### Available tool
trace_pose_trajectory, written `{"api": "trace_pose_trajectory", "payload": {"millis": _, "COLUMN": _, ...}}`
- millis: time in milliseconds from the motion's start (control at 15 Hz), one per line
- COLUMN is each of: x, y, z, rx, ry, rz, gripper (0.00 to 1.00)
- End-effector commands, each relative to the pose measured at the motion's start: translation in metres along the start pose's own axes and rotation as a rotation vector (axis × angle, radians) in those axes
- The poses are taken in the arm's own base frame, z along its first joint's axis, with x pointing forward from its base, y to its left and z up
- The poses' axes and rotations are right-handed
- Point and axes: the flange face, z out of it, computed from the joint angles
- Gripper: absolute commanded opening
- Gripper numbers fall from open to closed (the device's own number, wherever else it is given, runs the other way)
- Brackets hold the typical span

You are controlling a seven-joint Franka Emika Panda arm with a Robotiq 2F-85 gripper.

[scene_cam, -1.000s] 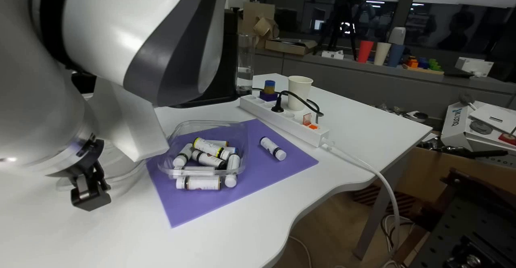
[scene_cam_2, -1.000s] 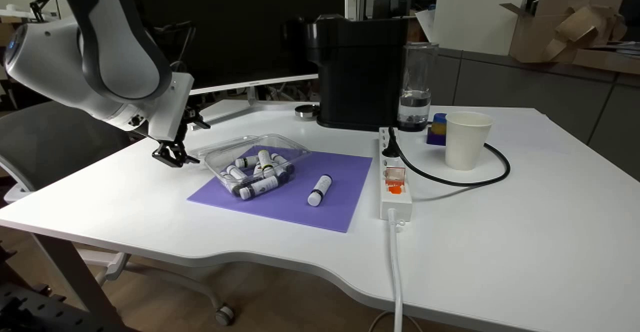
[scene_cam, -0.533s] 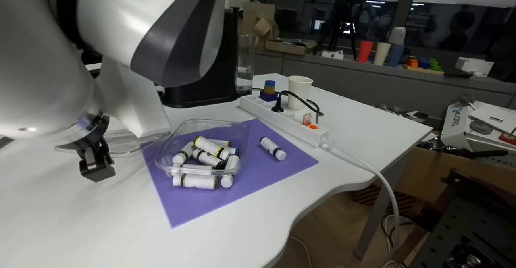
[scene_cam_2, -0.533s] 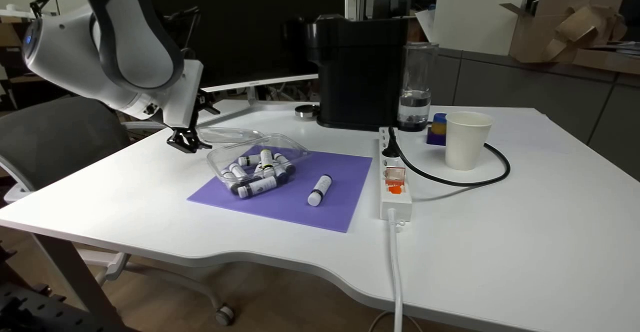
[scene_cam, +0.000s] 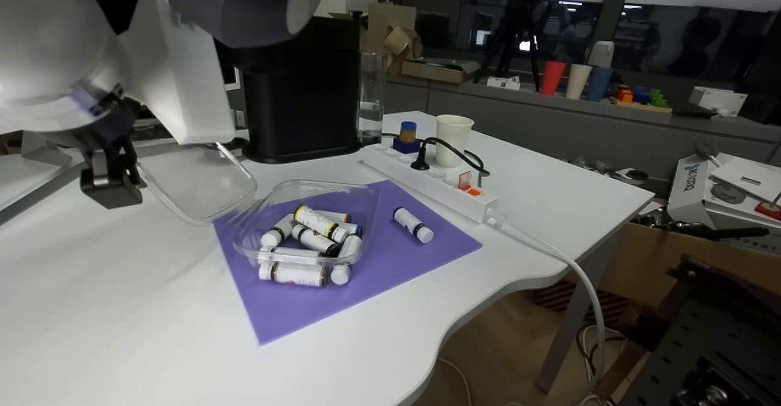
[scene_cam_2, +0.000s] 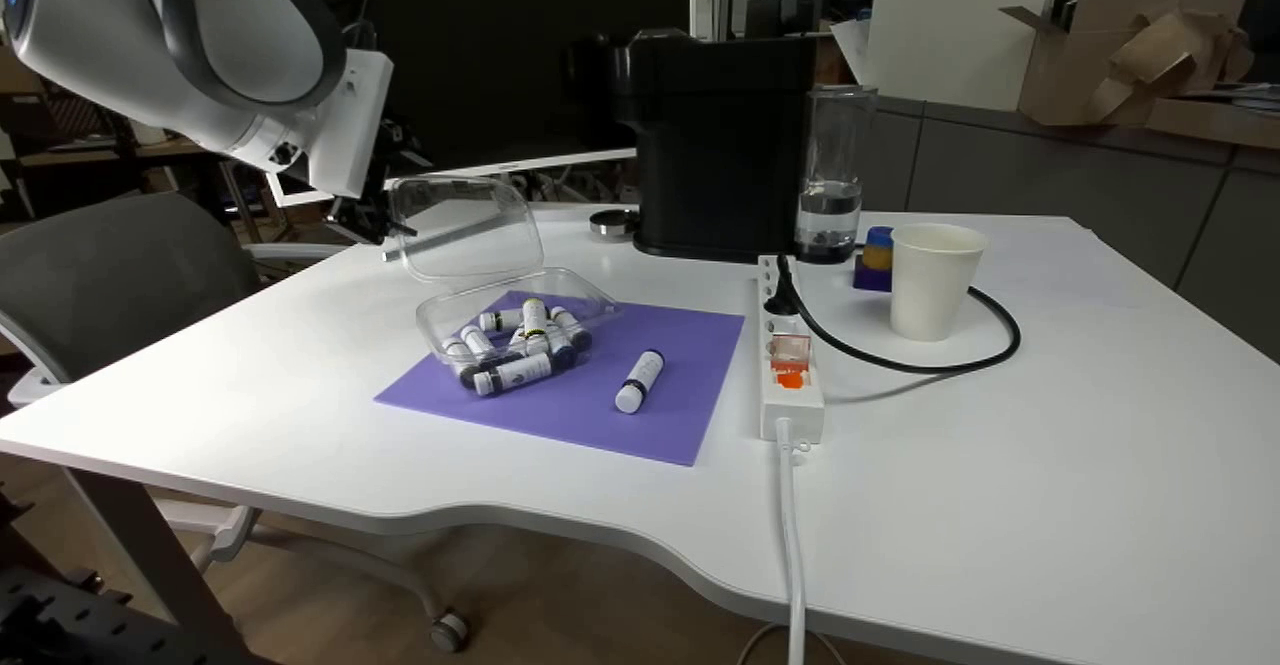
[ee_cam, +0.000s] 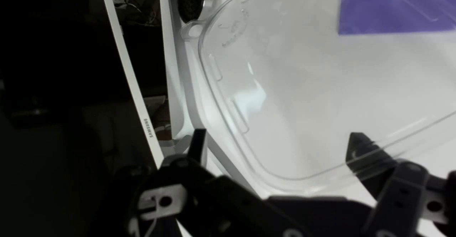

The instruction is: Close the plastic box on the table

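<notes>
Lying near the plastic box (scene_cam: 323, 195): loose vial (scene_cam: 413, 225) and power strip (scene_cam: 427, 186), jaws wide apart by raised lid (scene_cam: 201, 186).

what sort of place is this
Probably an office or lab workroom, judging by the large white desk with a curved edge, the wide black-screened monitor and the dark grey wheeled chair.
</notes>
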Motion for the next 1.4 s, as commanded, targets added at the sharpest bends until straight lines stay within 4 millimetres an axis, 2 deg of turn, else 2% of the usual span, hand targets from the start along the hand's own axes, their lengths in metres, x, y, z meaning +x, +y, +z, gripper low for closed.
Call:
{"api": "trace_pose_trajectory", "payload": {"millis": 0, "x": -0.019, "y": 0.029, "z": -0.033, "rx": -0.039, "ry": -0.037, "rz": 0.135, "gripper": 1.00}}
{"api": "trace_pose_trajectory", "payload": {"millis": 267, "x": -0.045, "y": 0.059, "z": -0.053, "rx": -0.009, "ry": -0.111, "rz": 0.297, "gripper": 1.00}}
{"api": "trace_pose_trajectory", "payload": {"millis": 400, "x": -0.066, "y": 0.074, "z": -0.058, "rx": 0.029, "ry": -0.147, "rz": 0.403, "gripper": 1.00}}
{"api": "trace_pose_trajectory", "payload": {"millis": 600, "x": -0.106, "y": 0.092, "z": -0.058, "rx": 0.105, "ry": -0.201, "rz": 0.564, "gripper": 1.00}}
{"api": "trace_pose_trajectory", "payload": {"millis": 733, "x": -0.135, "y": 0.098, "z": -0.050, "rx": 0.162, "ry": -0.245, "rz": 0.670, "gripper": 1.00}}
{"api": "trace_pose_trajectory", "payload": {"millis": 1067, "x": -0.203, "y": 0.088, "z": -0.026, "rx": 0.314, "ry": -0.375, "rz": 0.926, "gripper": 1.00}}
{"api": "trace_pose_trajectory", "payload": {"millis": 1333, "x": -0.233, "y": 0.065, "z": -0.015, "rx": 0.454, "ry": -0.485, "rz": 1.120, "gripper": 1.00}}
